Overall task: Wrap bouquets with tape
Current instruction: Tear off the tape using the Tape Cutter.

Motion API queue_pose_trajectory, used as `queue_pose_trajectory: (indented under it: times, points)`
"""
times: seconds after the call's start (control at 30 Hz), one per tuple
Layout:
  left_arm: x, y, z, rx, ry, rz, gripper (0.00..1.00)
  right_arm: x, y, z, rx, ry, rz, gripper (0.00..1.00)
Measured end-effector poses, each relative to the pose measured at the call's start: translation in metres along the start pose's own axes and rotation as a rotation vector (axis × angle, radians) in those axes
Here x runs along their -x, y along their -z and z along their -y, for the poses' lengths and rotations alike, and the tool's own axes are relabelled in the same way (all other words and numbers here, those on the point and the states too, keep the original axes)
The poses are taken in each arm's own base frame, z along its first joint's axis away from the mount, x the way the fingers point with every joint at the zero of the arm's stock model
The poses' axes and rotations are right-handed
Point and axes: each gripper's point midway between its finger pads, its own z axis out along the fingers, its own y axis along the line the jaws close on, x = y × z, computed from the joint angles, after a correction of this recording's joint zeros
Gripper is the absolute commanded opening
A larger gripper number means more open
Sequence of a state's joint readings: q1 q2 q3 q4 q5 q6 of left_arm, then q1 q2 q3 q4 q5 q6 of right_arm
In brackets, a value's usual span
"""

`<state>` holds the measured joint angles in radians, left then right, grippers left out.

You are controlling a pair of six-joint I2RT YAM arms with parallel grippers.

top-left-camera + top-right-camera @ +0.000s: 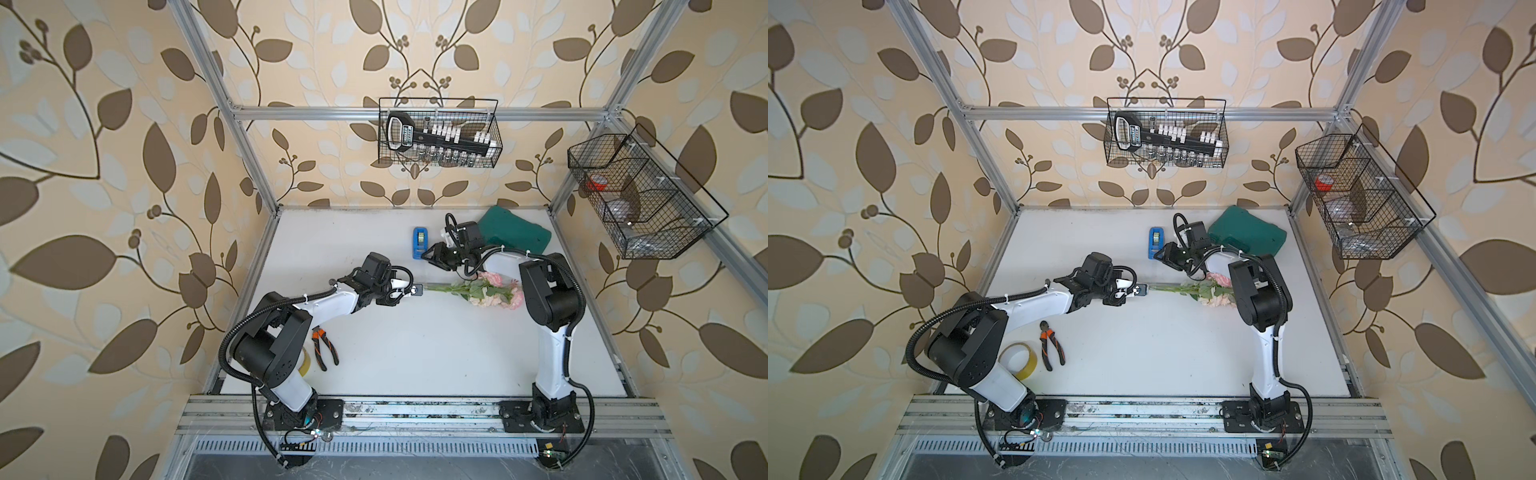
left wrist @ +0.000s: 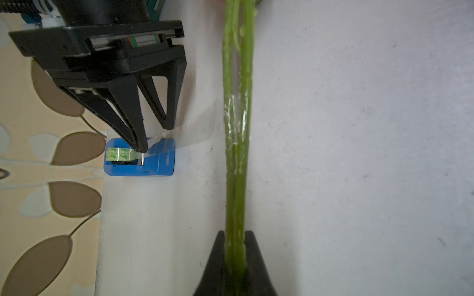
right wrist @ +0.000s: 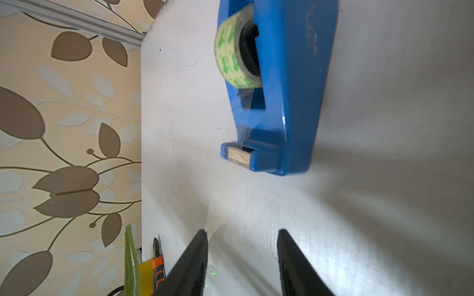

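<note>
The bouquet (image 1: 494, 293) (image 1: 1214, 291) of pink and cream roses lies at the right of the table, its green stems (image 2: 237, 153) pointing left. My left gripper (image 1: 417, 289) (image 1: 1142, 289) (image 2: 235, 232) is shut on the stem ends. Clear tape (image 2: 236, 120) is stuck around the stems, and a strip (image 2: 197, 130) stretches from there to the blue tape dispenser (image 1: 419, 243) (image 1: 1155, 243) (image 2: 139, 160) (image 3: 282, 102). My right gripper (image 1: 426, 257) (image 1: 1158, 255) (image 2: 156, 138) (image 3: 242, 230) hovers at the dispenser's cutter end with its jaws apart, the strip running along one finger.
A green case (image 1: 515, 232) lies behind the right arm. Orange-handled pliers (image 1: 324, 347) and a yellowish tape ring (image 1: 1019, 359) sit by the left arm's base. Wire baskets hang on the back wall (image 1: 438, 133) and the right wall (image 1: 640, 195).
</note>
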<state>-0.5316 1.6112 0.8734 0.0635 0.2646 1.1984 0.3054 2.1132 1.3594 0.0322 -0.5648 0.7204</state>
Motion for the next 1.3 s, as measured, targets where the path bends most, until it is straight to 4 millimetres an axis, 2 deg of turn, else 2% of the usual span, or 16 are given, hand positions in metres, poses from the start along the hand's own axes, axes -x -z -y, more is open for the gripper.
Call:
queue_pose_trajectory:
  times: [0.23,0.43,0.63,0.87,1.0,1.13,1.3]
  points:
    - [-0.001,0.0,0.001,-0.005,0.001,-0.003,0.0,0.0,-0.003,-0.003,0.024,-0.03,0.0,0.33]
    - [-0.003,-0.002,0.004,-0.017,0.003,-0.008,0.0,0.002,-0.003,-0.007,0.047,-0.046,0.006,0.32]
    - [-0.006,-0.005,0.008,-0.031,0.005,-0.015,0.0,-0.011,-0.003,0.003,0.038,-0.089,-0.005,0.33]
    - [-0.004,-0.006,0.01,-0.035,0.0,-0.013,0.0,-0.007,-0.004,-0.009,0.091,-0.1,0.012,0.33]
    - [-0.004,-0.006,0.011,-0.037,-0.001,-0.015,0.0,-0.005,-0.004,-0.012,0.112,-0.116,0.023,0.3]
    - [-0.007,-0.009,0.014,-0.05,0.002,-0.021,0.0,-0.003,-0.003,-0.013,0.116,-0.122,0.028,0.23]
    - [-0.008,-0.009,0.016,-0.055,0.004,-0.025,0.0,-0.003,-0.004,-0.014,0.118,-0.129,0.029,0.21]
